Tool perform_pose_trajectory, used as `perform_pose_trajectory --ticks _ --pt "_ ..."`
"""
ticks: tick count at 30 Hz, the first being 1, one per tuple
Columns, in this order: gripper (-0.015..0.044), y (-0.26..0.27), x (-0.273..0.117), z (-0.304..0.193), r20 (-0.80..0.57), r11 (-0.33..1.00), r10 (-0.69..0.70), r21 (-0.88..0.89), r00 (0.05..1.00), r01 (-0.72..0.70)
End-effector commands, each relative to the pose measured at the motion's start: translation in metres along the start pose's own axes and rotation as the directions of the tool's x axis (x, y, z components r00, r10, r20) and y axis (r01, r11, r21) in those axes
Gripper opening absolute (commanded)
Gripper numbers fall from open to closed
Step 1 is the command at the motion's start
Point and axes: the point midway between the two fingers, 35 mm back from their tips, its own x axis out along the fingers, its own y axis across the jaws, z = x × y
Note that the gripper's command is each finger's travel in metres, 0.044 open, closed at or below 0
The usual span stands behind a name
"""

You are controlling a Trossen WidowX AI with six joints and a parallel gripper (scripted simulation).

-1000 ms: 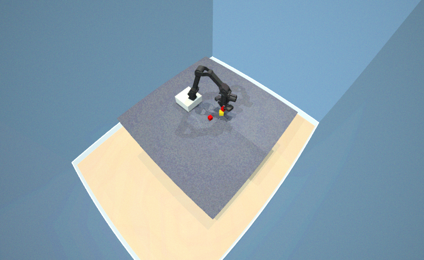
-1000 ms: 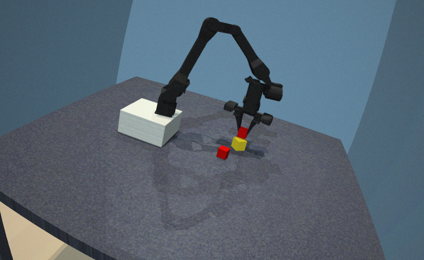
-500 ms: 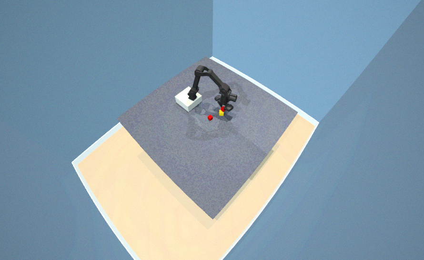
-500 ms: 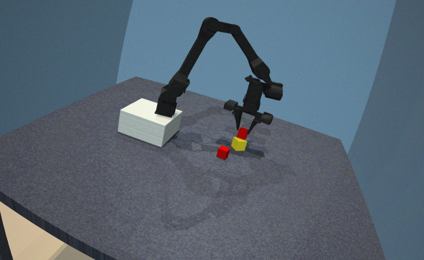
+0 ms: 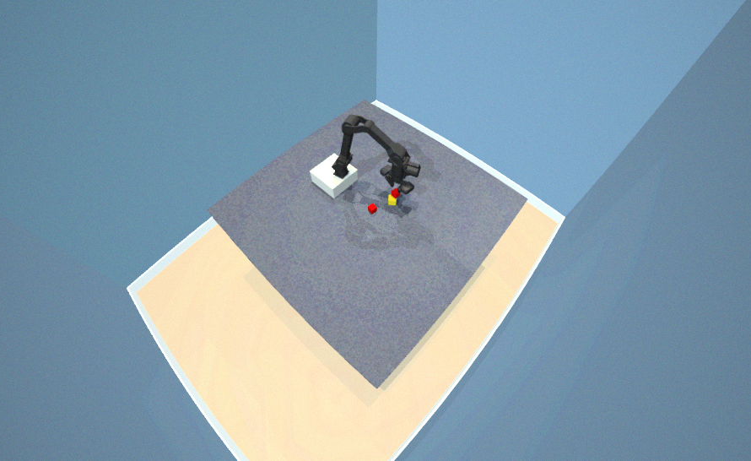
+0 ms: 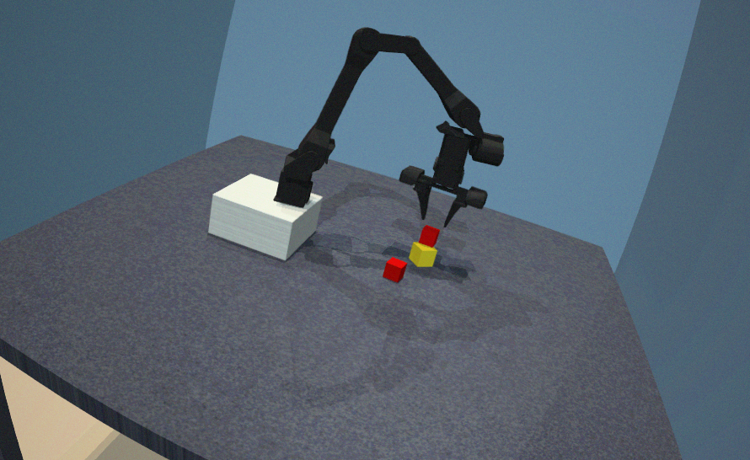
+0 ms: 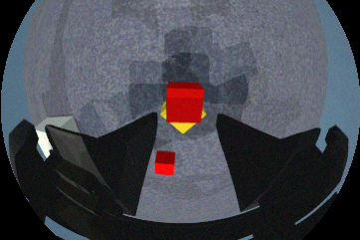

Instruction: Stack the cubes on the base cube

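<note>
The yellow base cube sits on the table. One red cube rests on its top, toward the far corner in the wrist view, and looks about level. Its sides are turned relative to the yellow cube; yellow shows at left, right and near side in the wrist view. The other red cube lies on the table beside the base cube, apart from it. My gripper is open and empty, with its fingertips just above the upper red cube.
A white block carries the arm's foot. The grey speckled table ends at edges well away from the cubes. Blue walls stand around it. Arm shadows fall around the cubes.
</note>
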Motion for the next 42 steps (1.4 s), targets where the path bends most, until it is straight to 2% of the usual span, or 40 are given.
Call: perform_pose_trajectory --ticks 1,16,21,27,42 --pt "0.0265 0.000 -0.005 -0.020 -0.004 1.000 0.003 0.010 1.000 -0.003" --pt "0.0265 0.028 -0.037 -0.133 -0.022 0.998 0.007 0.063 1.000 -0.006" --pt "0.0265 0.027 -0.031 -0.135 -0.022 0.998 0.007 0.064 1.000 -0.006" --pt "0.0265 0.029 0.023 -0.136 -0.022 0.998 0.008 0.064 1.000 -0.006" --pt "0.0265 0.029 0.046 -0.136 -0.022 0.998 0.008 0.064 1.000 -0.006"
